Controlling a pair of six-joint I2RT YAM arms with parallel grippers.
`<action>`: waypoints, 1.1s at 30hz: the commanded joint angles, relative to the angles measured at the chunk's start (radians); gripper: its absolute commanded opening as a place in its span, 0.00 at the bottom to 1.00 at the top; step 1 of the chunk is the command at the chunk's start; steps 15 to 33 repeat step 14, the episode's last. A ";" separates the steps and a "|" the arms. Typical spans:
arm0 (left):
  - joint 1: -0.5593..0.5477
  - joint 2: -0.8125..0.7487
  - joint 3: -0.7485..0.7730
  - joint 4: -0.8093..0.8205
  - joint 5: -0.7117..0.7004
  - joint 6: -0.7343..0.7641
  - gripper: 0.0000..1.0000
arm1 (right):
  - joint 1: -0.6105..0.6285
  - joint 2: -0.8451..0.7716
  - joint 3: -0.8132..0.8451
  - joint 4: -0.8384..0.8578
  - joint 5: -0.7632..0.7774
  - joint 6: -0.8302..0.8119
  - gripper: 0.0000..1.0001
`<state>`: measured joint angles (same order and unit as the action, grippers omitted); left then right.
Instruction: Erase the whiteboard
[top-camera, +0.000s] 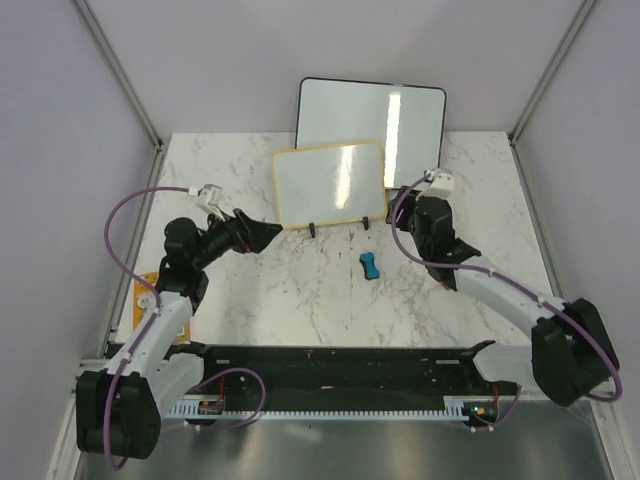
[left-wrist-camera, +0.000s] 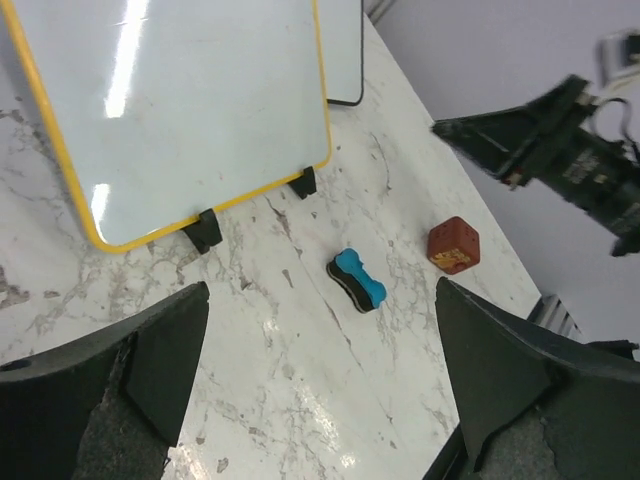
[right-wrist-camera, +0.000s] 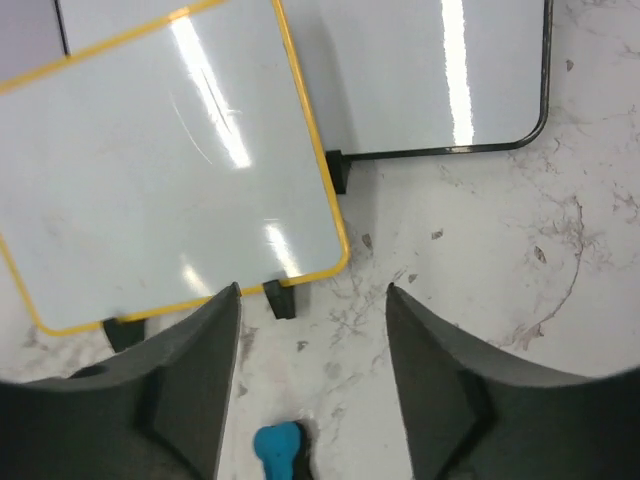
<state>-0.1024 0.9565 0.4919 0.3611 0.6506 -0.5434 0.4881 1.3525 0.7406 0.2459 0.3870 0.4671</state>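
My left gripper (left-wrist-camera: 320, 340) and right gripper (right-wrist-camera: 312, 370) are spread, empty; pressing the eraser (left-wrist-camera: 357, 281) too hard may tip the whiteboard (left-wrist-camera: 190, 110) backward.

— What do the arms look like?
— Both are alike. The left arm (top-camera: 160, 335) and right arm (top-camera: 500, 295) have smooth white shells on the long links and blocky black joints. Each sits on a bulky black base (top-camera: 118, 415).
— Any cables?
— A thin purple cable (top-camera: 113, 240) loops free along each arm, up to a small white box (top-camera: 211, 193) at the wrist.
— And the ends?
— The left gripper (left-wrist-camera: 320, 287) and right gripper (right-wrist-camera: 312, 290) have matte dark grey fingers (right-wrist-camera: 190, 380), wedge-shaped, with slightly rough edges.
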 joint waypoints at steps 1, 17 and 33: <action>-0.002 -0.035 0.027 -0.092 -0.097 0.074 1.00 | 0.000 -0.211 -0.069 -0.080 0.038 -0.076 0.87; -0.002 -0.117 -0.003 -0.188 -0.325 0.154 1.00 | -0.002 -0.524 -0.256 -0.142 0.248 -0.150 0.98; -0.002 -0.117 -0.003 -0.188 -0.325 0.154 1.00 | -0.002 -0.524 -0.256 -0.142 0.248 -0.150 0.98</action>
